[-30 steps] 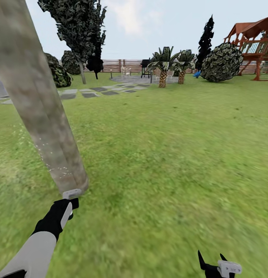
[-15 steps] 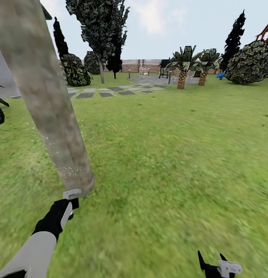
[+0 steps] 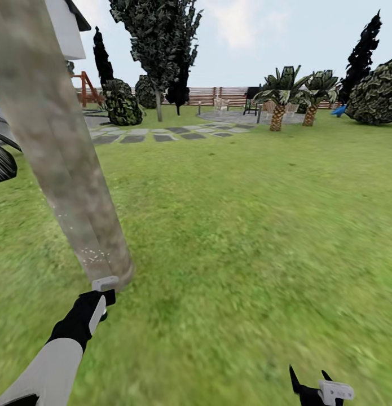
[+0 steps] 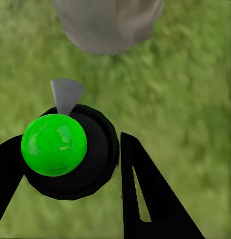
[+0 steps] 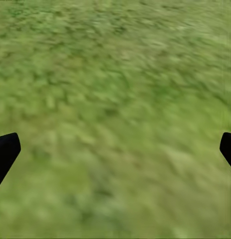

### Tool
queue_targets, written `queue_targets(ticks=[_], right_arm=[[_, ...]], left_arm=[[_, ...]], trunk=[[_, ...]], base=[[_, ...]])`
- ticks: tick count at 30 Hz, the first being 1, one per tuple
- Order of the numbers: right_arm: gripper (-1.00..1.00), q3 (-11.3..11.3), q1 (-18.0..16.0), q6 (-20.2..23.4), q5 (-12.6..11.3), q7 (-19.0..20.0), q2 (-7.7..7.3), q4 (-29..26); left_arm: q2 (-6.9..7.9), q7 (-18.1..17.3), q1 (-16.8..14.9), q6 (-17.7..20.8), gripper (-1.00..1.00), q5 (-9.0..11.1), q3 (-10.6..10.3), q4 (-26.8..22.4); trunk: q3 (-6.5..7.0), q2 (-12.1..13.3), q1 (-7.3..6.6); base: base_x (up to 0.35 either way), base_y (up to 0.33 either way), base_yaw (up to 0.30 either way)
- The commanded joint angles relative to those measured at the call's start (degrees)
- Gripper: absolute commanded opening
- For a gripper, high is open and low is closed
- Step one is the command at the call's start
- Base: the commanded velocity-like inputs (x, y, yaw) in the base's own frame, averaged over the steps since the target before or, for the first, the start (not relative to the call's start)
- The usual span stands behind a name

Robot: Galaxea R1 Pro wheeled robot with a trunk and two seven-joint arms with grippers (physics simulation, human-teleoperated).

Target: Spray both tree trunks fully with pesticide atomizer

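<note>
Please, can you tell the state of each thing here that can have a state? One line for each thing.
left claw: shut on the pesticide atomizer, above the grass.
pesticide atomizer: held; green top faces the left wrist camera, grey nozzle points toward the tree trunk.
tree trunk: standing, close in front of the left claw, fine white specks near its base.
right claw: open, holding nothing, above the grass.

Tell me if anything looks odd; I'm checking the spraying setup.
Only one thing: the bottle in the left end effector shows a bright green cap, not red. Its grey nozzle points at the tree trunk, where white specks dot the lower bark. The right end effector is open over grass.
</note>
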Motion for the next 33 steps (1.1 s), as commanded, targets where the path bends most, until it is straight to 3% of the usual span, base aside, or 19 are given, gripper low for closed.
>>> queue_targets(ticks=[1,16,22,33], right_arm=[[1.00,0.00,0.00,0.00,0.00,0.00,0.00,0.00],[1.00,0.00,0.00,-0.01,0.00,0.00,0.00,0.00],[1.00,0.00,0.00,0.00,0.00,0.00,0.00,0.00],[1.00,0.00,0.00,-0.02,0.00,0.00,0.00,0.00]], left_arm=[[-0.01,0.03,-0.02,0.00,-1.00,-0.04,-0.01,0.01],[-0.02,0.03,-0.03,0.00,-1.00,-0.12,-0.01,0.02],[-0.02,0.03,0.00,0.00,-1.00,-0.12,-0.01,0.02],[-0.65,0.02,-0.02,0.00,-1.00,-0.30,-0.01,-0.06]], trunk=[[0.00,0.00,0.00],[0.00,0.00,0.00],[0.00,0.00,0.00],[0.00,0.00,0.00]], base=[[0.159,-0.240,0.234],[0.147,-0.245,0.242],[0.019,-0.271,0.027],[0.000,-0.274,0.271]])
